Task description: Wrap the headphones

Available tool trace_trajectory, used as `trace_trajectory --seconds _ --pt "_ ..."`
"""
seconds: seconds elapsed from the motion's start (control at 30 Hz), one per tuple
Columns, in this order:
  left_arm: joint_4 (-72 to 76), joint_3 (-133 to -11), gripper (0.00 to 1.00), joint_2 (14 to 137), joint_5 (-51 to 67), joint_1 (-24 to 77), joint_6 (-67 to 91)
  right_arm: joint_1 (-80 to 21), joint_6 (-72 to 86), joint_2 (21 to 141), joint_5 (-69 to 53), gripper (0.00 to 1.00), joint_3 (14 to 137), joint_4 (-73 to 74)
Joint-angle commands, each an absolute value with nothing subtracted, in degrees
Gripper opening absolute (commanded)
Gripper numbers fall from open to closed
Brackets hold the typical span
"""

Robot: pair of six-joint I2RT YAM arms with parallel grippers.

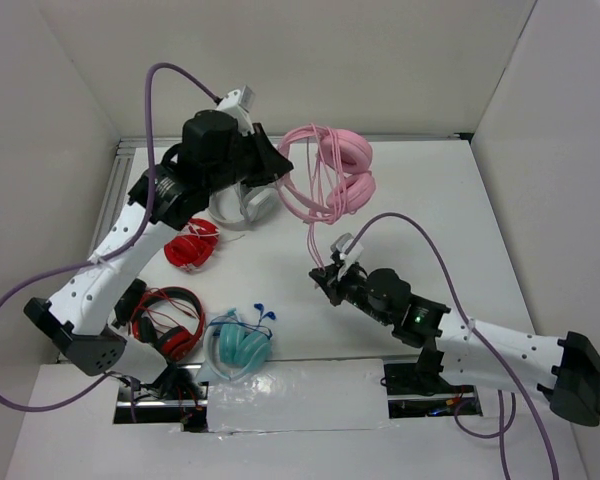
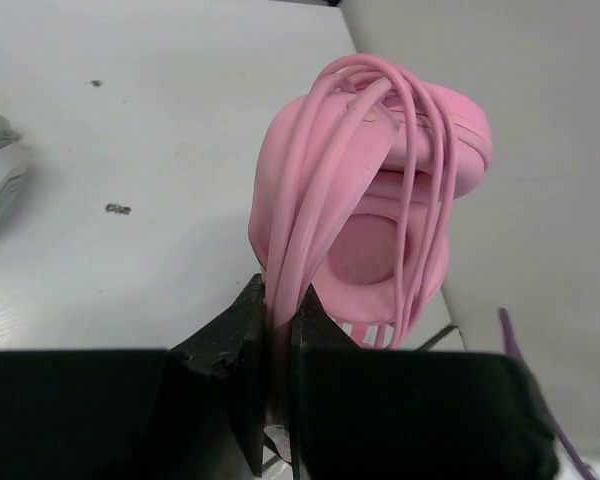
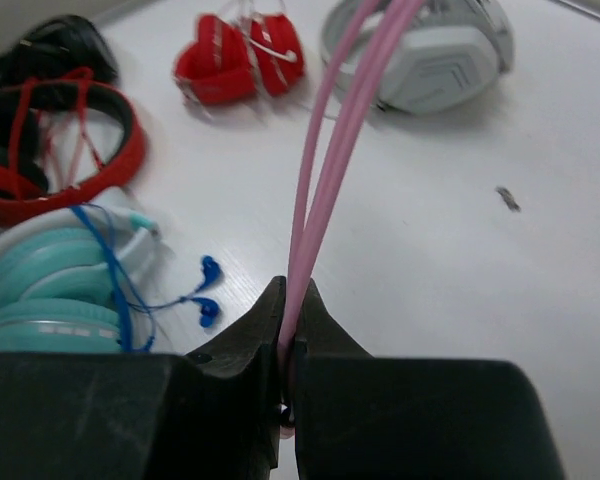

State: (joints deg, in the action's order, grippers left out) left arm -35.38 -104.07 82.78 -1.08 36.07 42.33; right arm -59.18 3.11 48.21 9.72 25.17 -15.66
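Pink headphones [image 2: 380,200] hang straight ahead of the left gripper [image 2: 278,325], lifted off the table. The jaws of that gripper are pinched tight on the pink headband, across from the earcups [image 2: 365,245]. From the fingertips pink strands fan up and loop over the top of the padded cups. The right gripper [image 3: 288,335] stands well apart from them. Its jaws are closed with almost no gap on a doubled run of the thin pink cable [image 3: 310,240], which climbs straight away from its fingertips towards the cups. Just left of those fingertips lie small blue earbuds [image 3: 208,290], and beside them, further left, teal headphones [image 3: 50,290] with a blue wire across them. Beyond these, still to the left, is a red-and-black pair [image 3: 60,150]. Further ahead lies a small folded red pair [image 3: 235,60], and ahead and slightly right a white-and-grey pair [image 3: 430,50], all resting on the white table [image 3: 500,300].
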Motion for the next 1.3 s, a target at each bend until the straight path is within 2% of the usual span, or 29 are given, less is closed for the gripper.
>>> trace_trajectory --seconds 0.0,0.03,0.2,0.3,0.43,0.6,1.03,1.27 --pt "-29.96 -106.18 0.00 83.23 -12.72 36.21 45.25 -60.21 2.11 45.45 21.51 0.00 30.84 -4.68" --pt "-31.54 -104.87 0.00 83.23 -13.70 36.21 45.96 -60.29 2.11 44.74 26.06 0.00 31.46 -1.00" --pt "-33.56 -98.00 0.00 83.32 -17.92 36.21 49.74 -60.47 3.95 42.45 32.51 0.00 35.85 10.95" --pt "-36.21 -96.69 0.00 85.42 -18.46 36.21 51.33 -60.64 4.66 45.69 36.90 0.00 38.22 15.28" --pt "-31.83 -91.77 0.00 85.17 -14.09 36.12 48.35 -60.73 3.79 50.35 45.33 0.00 40.78 19.60" --pt "-29.71 -88.43 0.00 85.78 -10.29 36.39 45.80 -60.91 -2.97 53.96 53.95 0.00 43.59 15.66" --pt "-29.53 -85.87 0.00 92.11 -3.26 36.47 42.10 -61.35 -26.45 64.23 60.63 0.00 43.59 4.66" --pt "-27.77 -85.16 0.00 95.26 4.12 36.39 36.66 -61.35 -33.04 64.60 56.62 0.00 42.10 0.27"
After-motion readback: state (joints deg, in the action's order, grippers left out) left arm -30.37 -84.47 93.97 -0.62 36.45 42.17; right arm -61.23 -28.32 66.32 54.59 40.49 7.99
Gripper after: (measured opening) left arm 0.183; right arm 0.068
